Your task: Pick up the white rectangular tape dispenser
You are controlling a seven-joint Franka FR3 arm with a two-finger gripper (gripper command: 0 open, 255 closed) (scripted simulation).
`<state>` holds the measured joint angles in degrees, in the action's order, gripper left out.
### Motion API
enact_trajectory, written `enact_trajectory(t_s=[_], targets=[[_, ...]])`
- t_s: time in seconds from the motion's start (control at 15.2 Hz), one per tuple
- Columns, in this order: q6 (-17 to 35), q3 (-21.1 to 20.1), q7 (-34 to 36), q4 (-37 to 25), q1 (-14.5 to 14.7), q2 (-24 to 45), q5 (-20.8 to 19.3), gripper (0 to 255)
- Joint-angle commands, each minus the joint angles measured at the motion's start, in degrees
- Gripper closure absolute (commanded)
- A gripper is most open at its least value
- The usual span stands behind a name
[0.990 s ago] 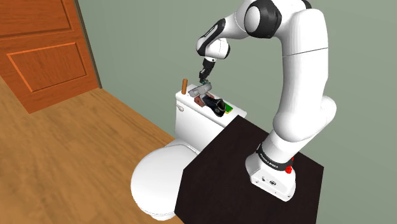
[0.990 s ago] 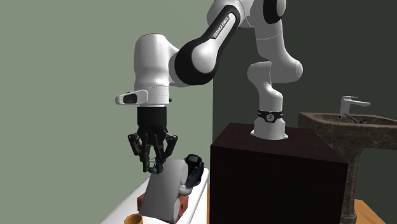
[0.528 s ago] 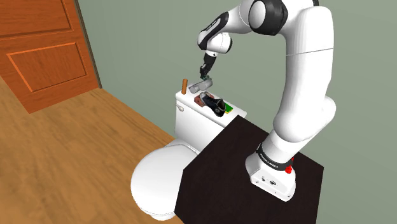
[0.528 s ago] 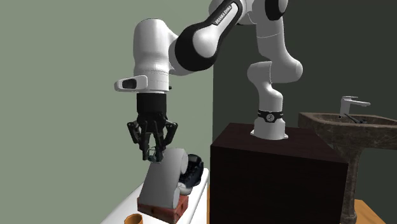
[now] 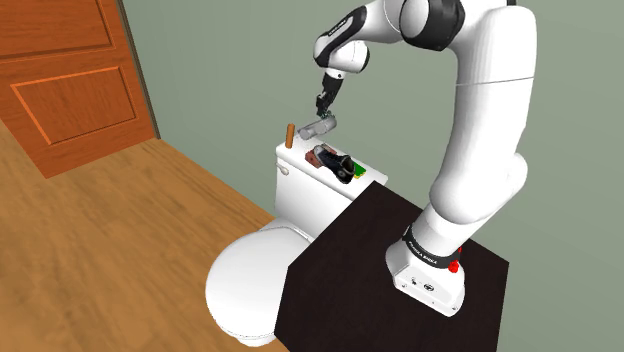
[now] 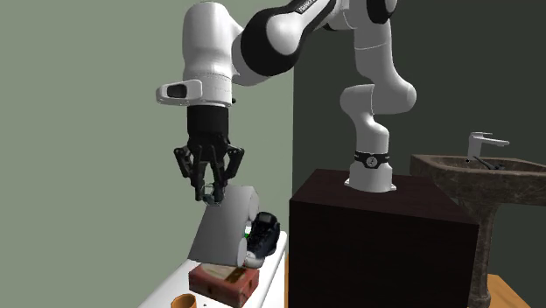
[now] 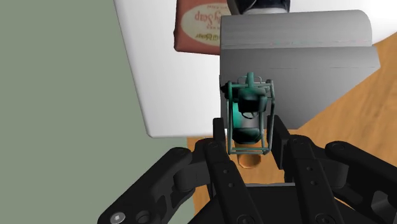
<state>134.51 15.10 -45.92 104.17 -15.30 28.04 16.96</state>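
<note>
Item: pale grey rectangular tape dispenser (image 6: 225, 232), block-shaped, with a teal wire-framed fitting (image 7: 248, 114) at its upper end. Location: hanging tilted directly beneath the all-black two-finger gripper (image 6: 213, 194), in the air over the white toilet tank lid (image 7: 159, 83). Tool state: the fingers (image 7: 217, 137) are closed against the teal fitting from either side and carry the dispenser by that end alone. Change noted: a second ago the dispenser was held tilted with its lower end on the reddish-brown printed box (image 6: 223, 280) below the gripper. Half a second ago it was tipped up with its lower edge still at the box. Now the arm has risen further and, in the shoulder view, the dispenser hangs apart from the box. Items left under the tool: the box, a black sneaker (image 6: 262, 234) just beside it, and a small orange-brown cylinder (image 5: 290, 134) near the lid's end. Assessment: the lift looks essentially accomplished. The hold sits on a small fitting with the heavy body slung below it, so swinging or slipping is the likely risk.
</note>
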Motion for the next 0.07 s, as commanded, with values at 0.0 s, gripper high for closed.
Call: enact_trajectory(t_s=[0.0], targets=[[-0.49,0.08,0.16,-0.33,0.04,-0.18,-0.15,255]])
